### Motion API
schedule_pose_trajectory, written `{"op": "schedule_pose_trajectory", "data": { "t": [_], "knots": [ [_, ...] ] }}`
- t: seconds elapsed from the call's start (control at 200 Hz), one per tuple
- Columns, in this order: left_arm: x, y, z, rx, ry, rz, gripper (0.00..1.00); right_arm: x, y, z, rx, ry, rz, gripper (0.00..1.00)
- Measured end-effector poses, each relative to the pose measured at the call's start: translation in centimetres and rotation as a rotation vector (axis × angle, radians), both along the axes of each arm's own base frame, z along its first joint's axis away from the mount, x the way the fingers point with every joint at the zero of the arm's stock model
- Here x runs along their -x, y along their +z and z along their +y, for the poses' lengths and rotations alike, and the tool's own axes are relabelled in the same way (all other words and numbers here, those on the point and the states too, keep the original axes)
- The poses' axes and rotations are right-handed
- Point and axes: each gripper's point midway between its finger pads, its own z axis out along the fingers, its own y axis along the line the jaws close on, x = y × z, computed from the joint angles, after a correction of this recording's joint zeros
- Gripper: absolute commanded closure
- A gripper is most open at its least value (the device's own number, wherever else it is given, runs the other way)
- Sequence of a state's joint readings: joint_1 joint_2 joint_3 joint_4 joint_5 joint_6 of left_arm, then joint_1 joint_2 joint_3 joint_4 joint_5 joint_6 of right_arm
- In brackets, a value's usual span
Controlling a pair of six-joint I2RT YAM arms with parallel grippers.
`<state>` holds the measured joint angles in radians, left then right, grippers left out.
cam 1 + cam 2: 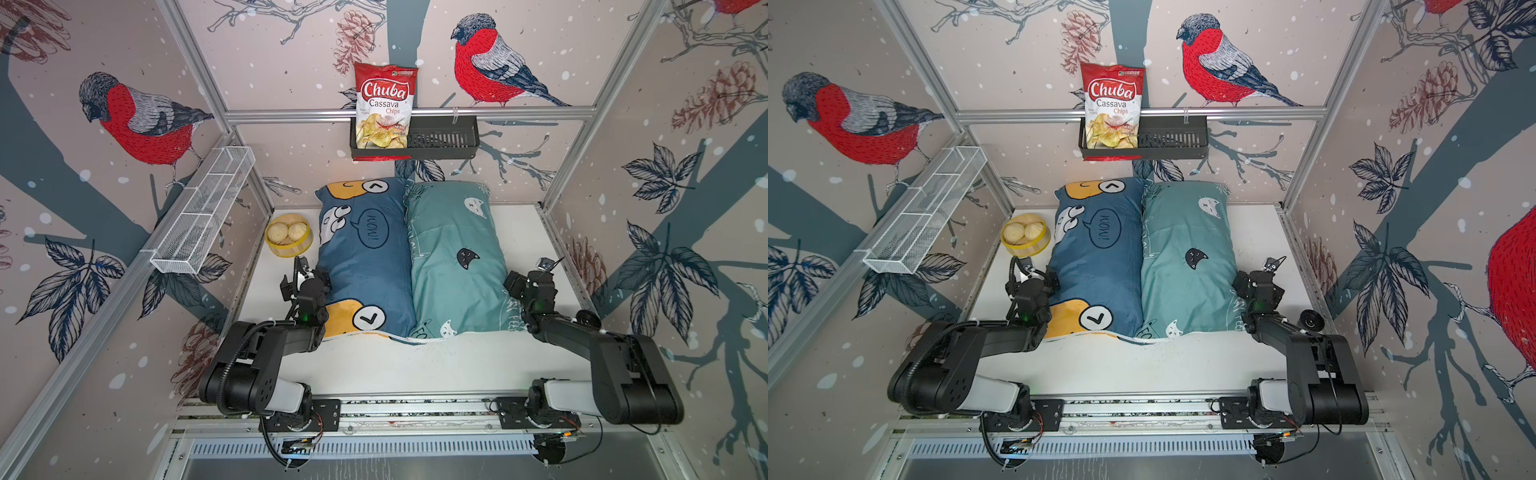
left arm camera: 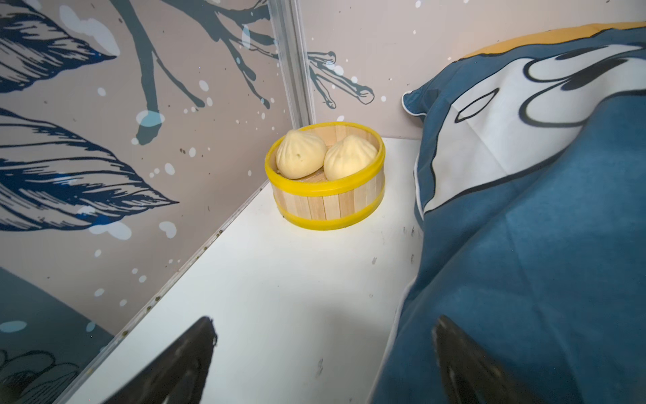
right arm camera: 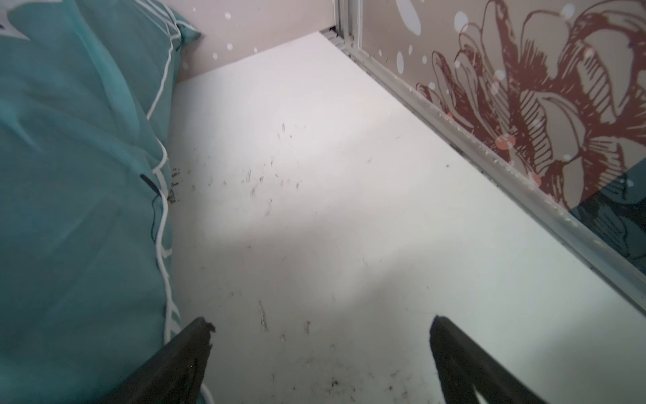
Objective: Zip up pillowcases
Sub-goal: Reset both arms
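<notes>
The dark blue pillowcase [image 1: 370, 266] and the teal pillowcase [image 1: 453, 257] lay side by side at the middle of the counter [image 1: 415, 365]. Their long edges touched and their far ends met the back wall. You could not make out a zipper on either in any view.

The left end effector [image 2: 323, 325] hovered at the outer long edge of the dark blue pillowcase, spread wide and gripping nothing. One jaw overlapped the blue fabric and the other stood over bare counter. The right end effector [image 3: 321, 321] sat beside the outer edge of the teal pillowcase, equally wide, with nothing between its jaws.

A steamer basket [image 2: 328, 203] stood in the far left corner of the counter, just beside the dark blue pillowcase and directly ahead of the left end effector. It contained two buns [image 2: 300, 157].

A black wall basket [image 1: 440, 143] hung on the back wall above the pillowcases, with a chips bag [image 1: 386, 104] upright in its left end. A white wire shelf [image 1: 203, 216] was fixed to the left wall.

Only the top views showed you the wall basket, the wire shelf and a small black round object [image 1: 586, 318] by the right arm. Only the wrist views showed you the jaw spread. Both wrist views revealed dark scuff marks on the counter.
</notes>
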<state>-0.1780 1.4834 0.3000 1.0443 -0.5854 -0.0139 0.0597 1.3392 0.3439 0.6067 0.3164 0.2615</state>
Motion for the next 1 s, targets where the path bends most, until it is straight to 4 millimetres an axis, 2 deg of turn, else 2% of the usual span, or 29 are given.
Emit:
{"op": "schedule_pose_trajectory", "data": {
  "t": [0.08,0.24,0.375,0.48,0.615,0.996],
  "knots": [
    [-0.2,-0.4,-0.1,-0.011,-0.016,-0.001,0.04,-0.2,0.8,-0.2,0.026,-0.001,-0.057,0.01],
    [-0.5,0.1,0.7,0.015,-0.039,-0.041,0.01,-0.1,2.5,-0.8,0.076,-0.016,-0.173,0.01],
    [0.0,-0.7,0.7,0.046,-0.073,-0.057,0.03,1.4,1.2,-2.4,0.089,-0.066,-0.192,0.01],
    [-0.1,-0.4,0.4,0.053,-0.097,-0.077,0.03,0.4,2.4,-1.8,0.091,-0.029,-0.252,0.01],
    [-0.1,-0.2,0.2,0.055,-0.105,-0.087,0.03,-0.3,2.3,-1.0,0.091,0.007,-0.253,0.01],
    [-0.2,0.1,0.0,0.056,-0.119,-0.099,0.03,-0.6,3.1,-0.6,0.106,0.022,-0.276,0.01]
  ]
}}
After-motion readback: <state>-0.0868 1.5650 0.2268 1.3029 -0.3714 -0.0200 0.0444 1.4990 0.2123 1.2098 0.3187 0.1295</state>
